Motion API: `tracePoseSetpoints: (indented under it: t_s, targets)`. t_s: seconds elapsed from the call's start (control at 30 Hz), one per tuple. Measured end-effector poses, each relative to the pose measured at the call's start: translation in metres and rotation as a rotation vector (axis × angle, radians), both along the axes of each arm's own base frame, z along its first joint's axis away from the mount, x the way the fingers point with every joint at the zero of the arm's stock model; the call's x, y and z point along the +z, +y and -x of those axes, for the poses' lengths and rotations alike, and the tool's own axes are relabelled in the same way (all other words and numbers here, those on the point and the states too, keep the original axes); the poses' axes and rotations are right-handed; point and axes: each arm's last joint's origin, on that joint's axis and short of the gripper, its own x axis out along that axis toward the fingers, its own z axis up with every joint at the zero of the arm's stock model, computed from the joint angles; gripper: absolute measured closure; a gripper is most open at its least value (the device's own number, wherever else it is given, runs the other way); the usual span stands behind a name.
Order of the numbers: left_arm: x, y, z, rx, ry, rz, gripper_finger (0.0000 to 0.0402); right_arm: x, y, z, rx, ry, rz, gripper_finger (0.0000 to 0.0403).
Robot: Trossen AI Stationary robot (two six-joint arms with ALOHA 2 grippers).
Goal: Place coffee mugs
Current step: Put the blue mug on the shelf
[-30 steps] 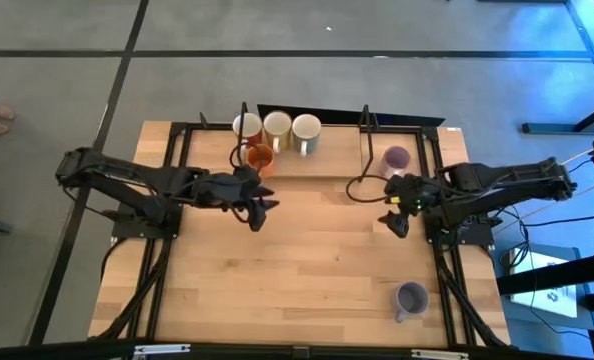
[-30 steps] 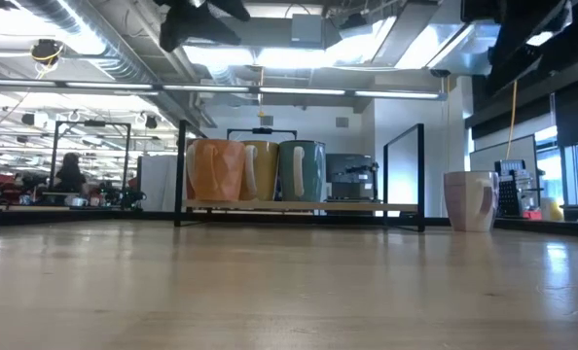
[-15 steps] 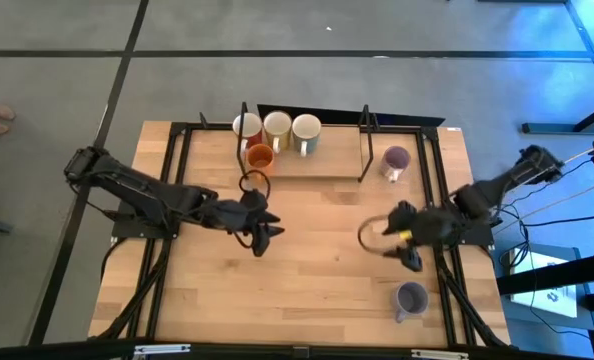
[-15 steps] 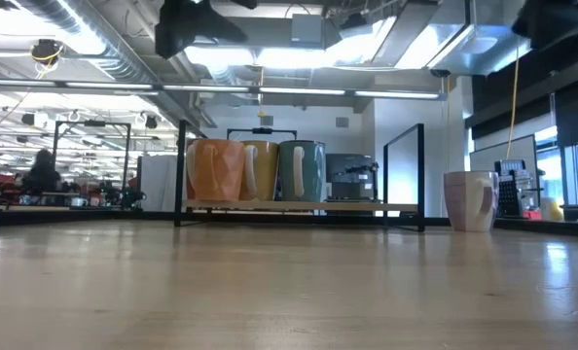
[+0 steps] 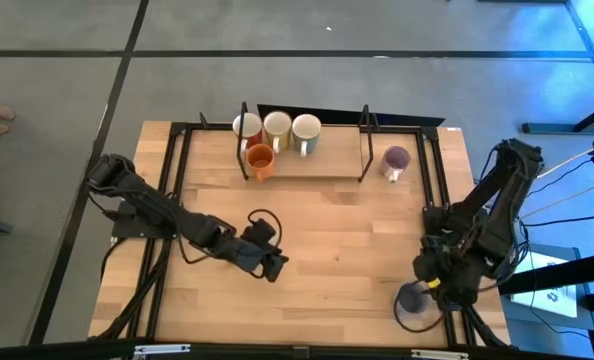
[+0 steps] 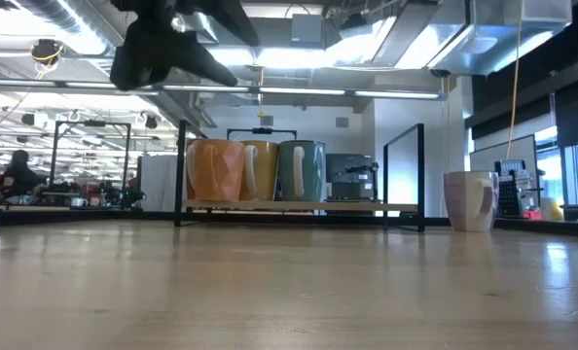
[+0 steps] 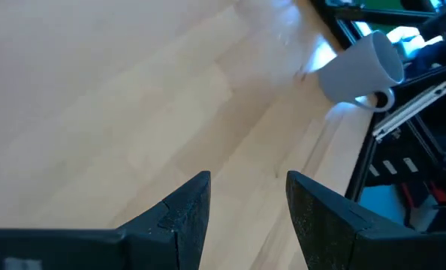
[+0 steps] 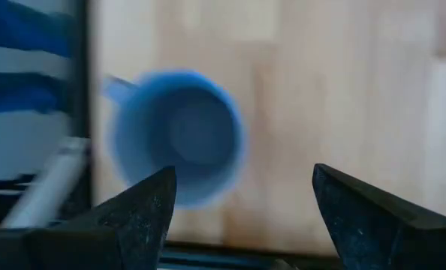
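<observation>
A red, a yellow and a teal mug stand in a row on a rack at the far edge, with the orange mug (image 5: 261, 158) in front of them. One pale purple mug (image 5: 395, 160) stands on the table right of the rack. The other purple mug (image 5: 410, 302) stands at the near right corner, also in the left wrist view (image 7: 362, 67) and the right wrist view (image 8: 178, 139). My right gripper (image 5: 429, 280) hangs open above this mug, pointing down, with its fingers apart (image 8: 244, 171). My left gripper (image 5: 274, 268) hovers open over the mid table (image 7: 245, 184).
The rack's dark metal frame (image 5: 365, 150) stands along the far edge, with uprights at both ends. Dark rails (image 5: 439, 200) run along the table's left and right sides. Bare wood (image 5: 337, 240) lies between the two grippers. The low view shows the racked mugs (image 6: 260, 170) and the purple mug (image 6: 469, 199).
My right gripper has swung from beside the far purple mug toward the near edge and tipped to point down over the near purple mug. My left gripper has drawn away from the orange mug toward the near edge and slightly right. No mug has moved.
</observation>
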Motion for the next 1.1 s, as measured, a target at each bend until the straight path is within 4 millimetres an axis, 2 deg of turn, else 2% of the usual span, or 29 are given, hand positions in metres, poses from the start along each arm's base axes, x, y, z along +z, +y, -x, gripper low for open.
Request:
tracePoseSetpoints:
  t_s: [0.27,0.43,0.63,0.8,0.97,1.03,1.1]
  targets:
    - [-0.007,0.001,-0.004,0.050,0.017,0.040,0.0232,-0.029,0.011,-0.007,-0.144,0.101,0.102,0.0108]
    - [-0.007,0.007,-0.006,0.042,0.028,0.050,0.0232,-0.045,0.018,-0.015,-0.203,0.149,0.053,0.0137]
    - [-0.008,0.011,-0.008,-0.035,0.050,0.025,0.0232,-0.051,0.012,-0.028,-0.321,0.199,0.065,0.0209]
    - [-0.008,0.012,-0.009,-0.147,0.076,0.012,0.0232,-0.058,0.010,-0.038,-0.362,0.249,0.055,0.0292]
    - [0.005,0.014,0.003,-0.231,0.089,-0.030,0.0232,-0.060,0.005,-0.046,-0.389,0.262,0.067,0.0380]
    - [0.014,0.015,0.011,-0.255,0.083,-0.048,0.0232,-0.058,0.003,-0.051,-0.375,0.242,0.051,0.0393]
    - [0.020,0.015,0.020,-0.270,0.095,-0.070,0.0232,-0.053,-0.001,-0.058,-0.367,0.228,0.055,0.0388]
